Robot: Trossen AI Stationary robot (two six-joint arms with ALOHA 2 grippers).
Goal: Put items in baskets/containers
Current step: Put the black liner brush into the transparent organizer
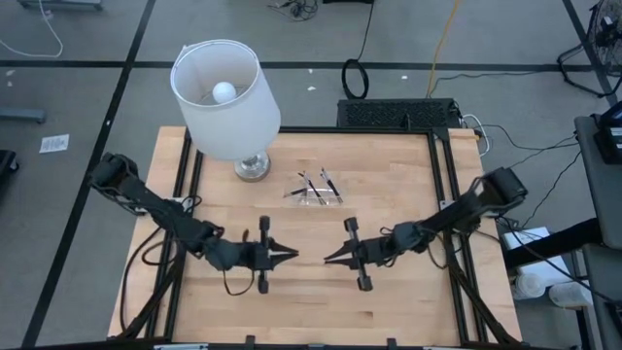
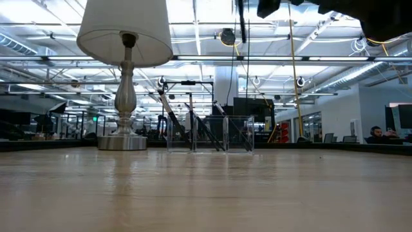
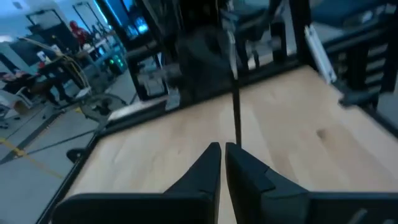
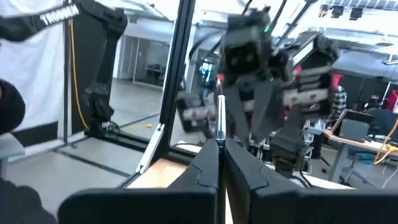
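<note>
A clear container [image 1: 313, 191] [image 2: 209, 134] stands at the table's far middle with several thin dark sticks [image 1: 321, 185] leaning inside it. Over the table's middle my two grippers face each other, tips a short way apart. My left gripper [image 1: 292, 255] [image 3: 222, 149] is shut on nothing. Beyond its fingertips is a thin dark stick [image 3: 236, 99] that reaches out toward the right arm. My right gripper [image 1: 328, 259] [image 4: 219, 146] is shut. A pale stick end [image 4: 219, 118] shows just beyond its fingertips. My left gripper has no part of the dark stick [image 3: 238, 142] between its two fingertips. The stick sticks out beyond the fingers, clear of the table. My right gripper has the pale stick end right at its fingertips. I cannot tell whether it touches it.
A lamp with a white shade [image 1: 225, 97] [image 2: 125, 77] stands on a metal foot [image 1: 252, 167] at the far left, close to the container. Bare wood [image 1: 311, 301] lies between the grippers and the near edge. Black frame rails [image 1: 442, 194] run along the table's sides.
</note>
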